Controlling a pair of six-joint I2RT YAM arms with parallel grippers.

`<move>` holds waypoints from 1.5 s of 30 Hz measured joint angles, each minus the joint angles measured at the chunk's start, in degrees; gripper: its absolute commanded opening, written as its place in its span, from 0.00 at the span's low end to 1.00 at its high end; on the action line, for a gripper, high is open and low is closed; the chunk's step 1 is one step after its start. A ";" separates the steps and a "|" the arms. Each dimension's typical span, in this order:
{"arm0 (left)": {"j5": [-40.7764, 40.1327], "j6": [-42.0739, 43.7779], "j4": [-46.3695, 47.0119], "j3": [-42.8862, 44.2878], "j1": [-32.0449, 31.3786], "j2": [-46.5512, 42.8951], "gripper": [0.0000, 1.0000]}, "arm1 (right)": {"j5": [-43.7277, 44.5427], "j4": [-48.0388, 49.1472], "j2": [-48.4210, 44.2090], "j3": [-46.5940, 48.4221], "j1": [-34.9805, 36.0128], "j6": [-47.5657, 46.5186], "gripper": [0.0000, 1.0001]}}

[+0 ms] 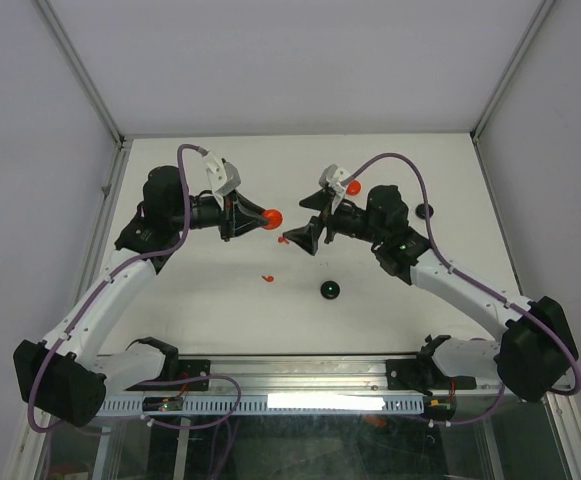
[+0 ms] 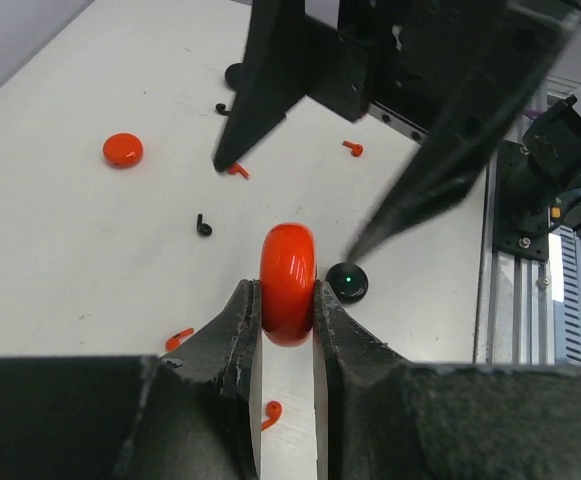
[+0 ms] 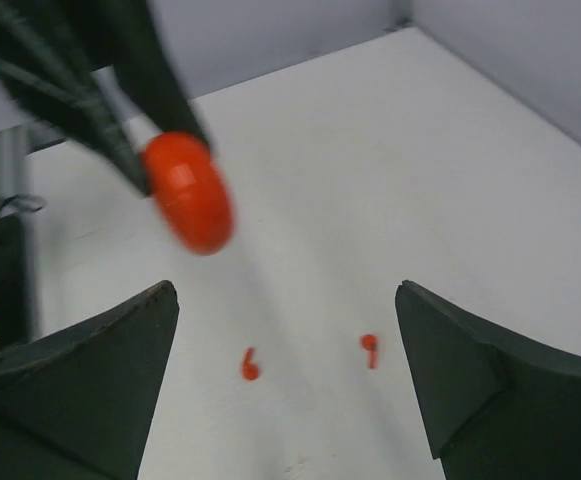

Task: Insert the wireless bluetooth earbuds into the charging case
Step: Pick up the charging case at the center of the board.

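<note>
Now, left claw [image 2: 286, 292]: clamps red charging case [image 2: 288, 265]
Right claw [image 3: 285, 292]: wide, empty
Red earbuds [image 3: 250, 366]: tiny, likely slick; pinch stem

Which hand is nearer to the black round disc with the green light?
Right. The right hand hangs open just beyond the black round disc with the green light. The left hand, shut on a glossy red round disc, is farther away, beyond and left.
</note>
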 measured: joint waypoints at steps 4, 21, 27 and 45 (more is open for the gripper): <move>0.55 2.36 -0.52 1.09 0.00 0.35 0.00 | -16.39 -2.12 0.85 1.33 0.96 -1.42 0.93; 7.45 6.75 -1.46 1.07 -0.83 0.37 0.00 | -25.66 5.73 2.56 1.14 0.87 2.32 0.84; 8.81 6.95 -1.46 1.07 -1.53 0.33 0.00 | -25.73 6.64 4.17 1.14 0.87 3.30 0.84; 9.97 7.06 -1.64 1.07 -1.95 -0.15 0.00 | -29.05 11.47 5.44 1.14 0.74 8.50 0.29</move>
